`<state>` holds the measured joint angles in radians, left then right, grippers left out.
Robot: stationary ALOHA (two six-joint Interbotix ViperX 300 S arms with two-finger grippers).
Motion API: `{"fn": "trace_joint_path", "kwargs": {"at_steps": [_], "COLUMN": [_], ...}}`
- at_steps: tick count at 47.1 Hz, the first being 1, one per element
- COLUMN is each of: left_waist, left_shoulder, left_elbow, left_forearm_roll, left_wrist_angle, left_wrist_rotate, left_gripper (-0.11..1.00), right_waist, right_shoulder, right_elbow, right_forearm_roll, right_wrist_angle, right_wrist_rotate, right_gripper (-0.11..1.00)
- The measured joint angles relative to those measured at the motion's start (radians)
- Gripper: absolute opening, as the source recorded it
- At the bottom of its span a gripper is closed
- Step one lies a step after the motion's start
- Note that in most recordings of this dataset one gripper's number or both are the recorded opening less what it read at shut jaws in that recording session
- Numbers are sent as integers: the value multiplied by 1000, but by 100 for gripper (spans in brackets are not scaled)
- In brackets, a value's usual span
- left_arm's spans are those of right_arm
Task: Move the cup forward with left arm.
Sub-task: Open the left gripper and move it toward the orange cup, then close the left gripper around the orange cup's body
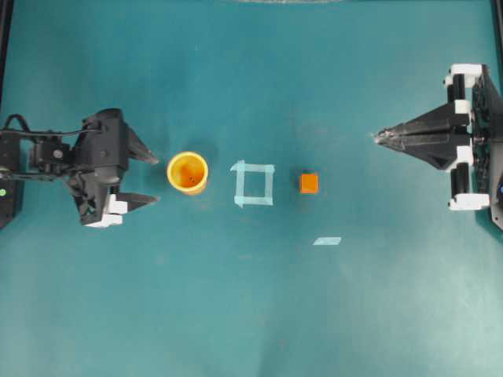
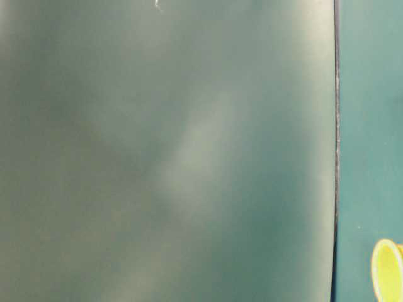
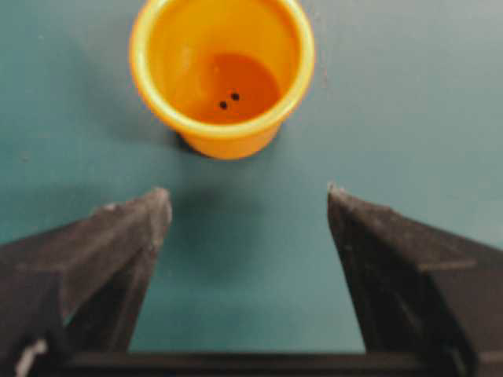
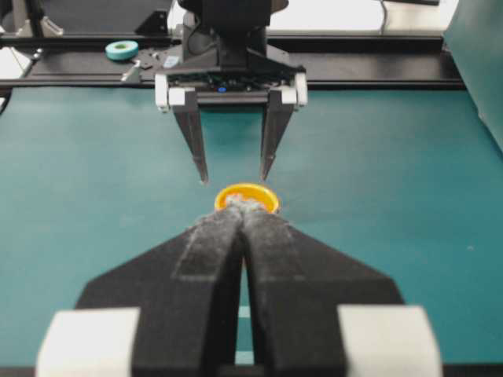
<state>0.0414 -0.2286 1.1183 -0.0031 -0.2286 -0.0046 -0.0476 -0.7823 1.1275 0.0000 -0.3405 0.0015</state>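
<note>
Overhead view: cup upright ahead of the spread left gripper

Overhead, the cup stands upright on the teal bench, left of the middle and well away from every edge. The left gripper sits just beside it on the side toward the left edge, its two fingers spread wide and released, with their tips short of the cup's wall and apart from it. The left wrist camera shows the same: both fingers lie low in the frame with bare bench between them, and the cup sits beyond their tips, its darker orange floor bearing two small dark dots.

A square of pale tape lies on the bench just past the cup toward the right edge. A small orange cube rests beyond that square, and a loose strip of tape lies nearer the bottom edge.

The right gripper hovers near the right edge, clenched to a point with nothing between its fingers.
</note>
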Motion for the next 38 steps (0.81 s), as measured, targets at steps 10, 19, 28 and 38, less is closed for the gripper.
{"fn": "trace_joint_path", "kwargs": {"at_steps": [10,19,28,38], "left_waist": [2,2,8,35], "left_shoulder": [91,161,178,190], "left_elbow": [-51,-80,-86,-86], "left_forearm_roll": [3,3,5,5], "left_wrist_angle": [-35,-78,-120,-153], "left_wrist_rotate": [15,17,17,20], "left_gripper": [79,79,79,79], "right_waist": [0,0,0,0], "right_shoulder": [2,-3,-5,-5], "right_elbow": [-2,-8,-9,-11], "right_forearm_roll": [0,0,0,0], "right_wrist_angle": [2,2,3,3], "right_wrist_rotate": [0,0,0,0], "right_gripper": [0,0,0,0]}}
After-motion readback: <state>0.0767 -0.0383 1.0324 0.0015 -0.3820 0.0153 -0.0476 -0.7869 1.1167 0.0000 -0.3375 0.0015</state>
